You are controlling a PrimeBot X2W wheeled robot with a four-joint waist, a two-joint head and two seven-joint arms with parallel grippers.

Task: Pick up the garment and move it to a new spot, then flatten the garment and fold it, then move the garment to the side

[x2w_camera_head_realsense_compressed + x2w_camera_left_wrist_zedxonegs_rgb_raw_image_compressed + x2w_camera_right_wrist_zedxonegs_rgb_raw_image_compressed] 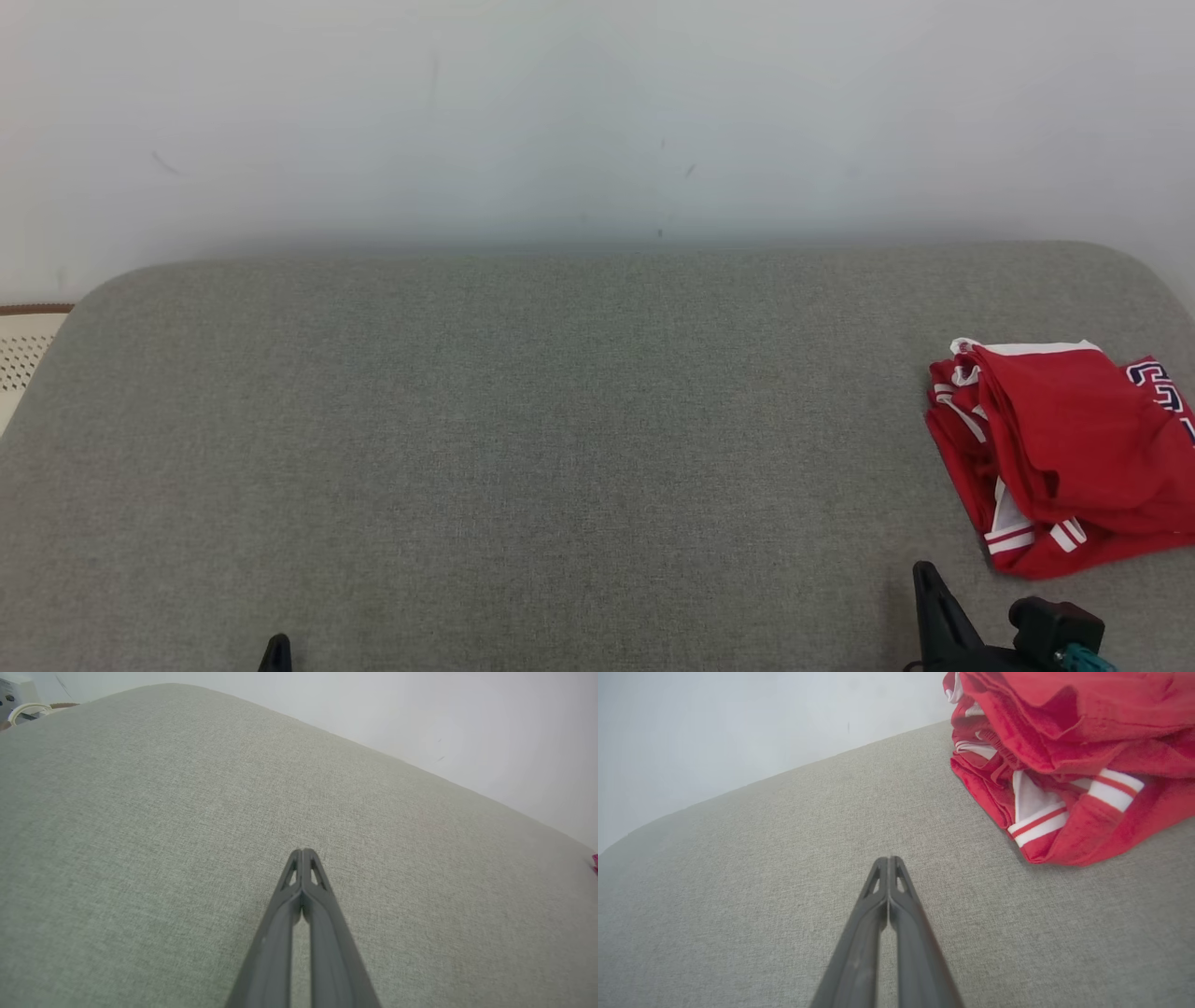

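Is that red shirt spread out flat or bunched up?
Bunched up. The red garment lies in a crumpled heap at the right of the grey cushion, layers overlapping, white-striped hems poking out underneath.

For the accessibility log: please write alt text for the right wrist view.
A crumpled red garment with white stripes lies at the upper right on a grey fabric surface. The right claw, shut and empty, points across the fabric left of it, not touching, toward a pale wall.
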